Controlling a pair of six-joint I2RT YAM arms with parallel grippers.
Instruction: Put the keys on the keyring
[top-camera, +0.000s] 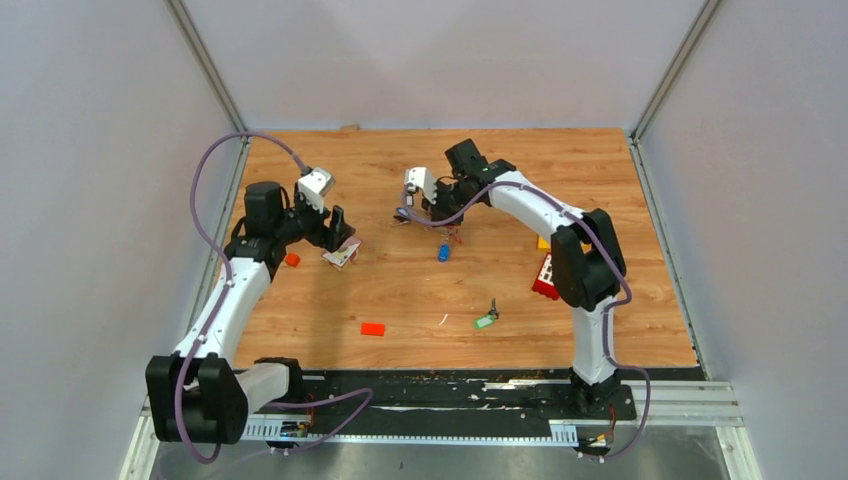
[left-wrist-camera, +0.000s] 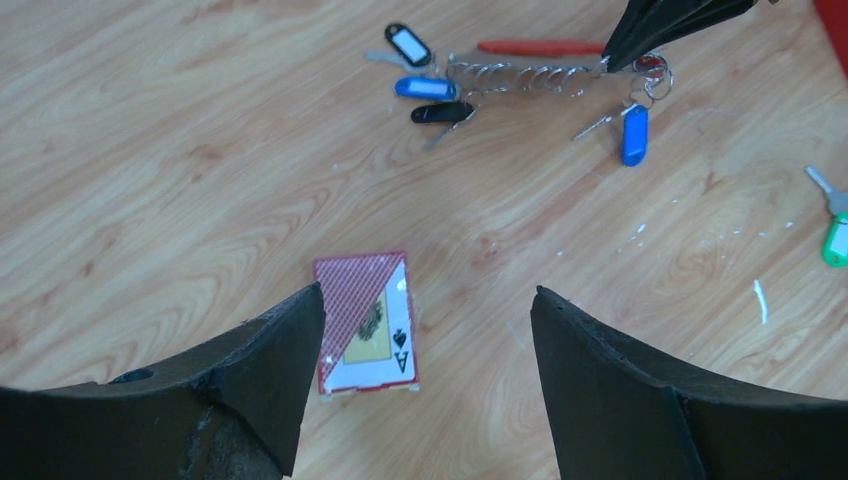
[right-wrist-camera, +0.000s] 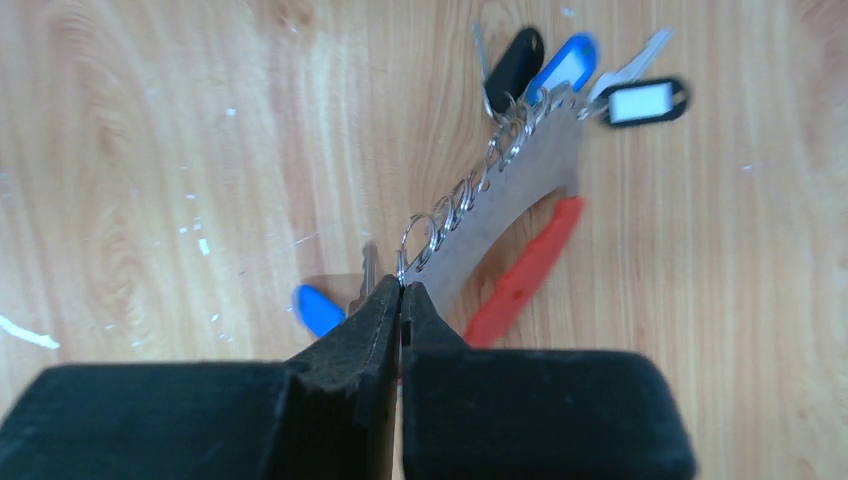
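Keyring (left-wrist-camera: 520, 75) far-centre on table (top-camera: 600, 200) w/ card (left-wrist-camera: 365, 322) to its L, loose key (top-camera: 487, 319) nearer front edge, R of centre.

Red-strapped keyring (right-wrist-camera: 470, 195) with tagged keys (right-wrist-camera: 565, 65), green-tagged key (left-wrist-camera: 836, 240) well apart

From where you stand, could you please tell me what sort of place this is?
Probably a lab robot cell: a wood-grain tabletop boxed in by plain white panels, with two white-and-black robot arms mounted on a black plate at its near edge.
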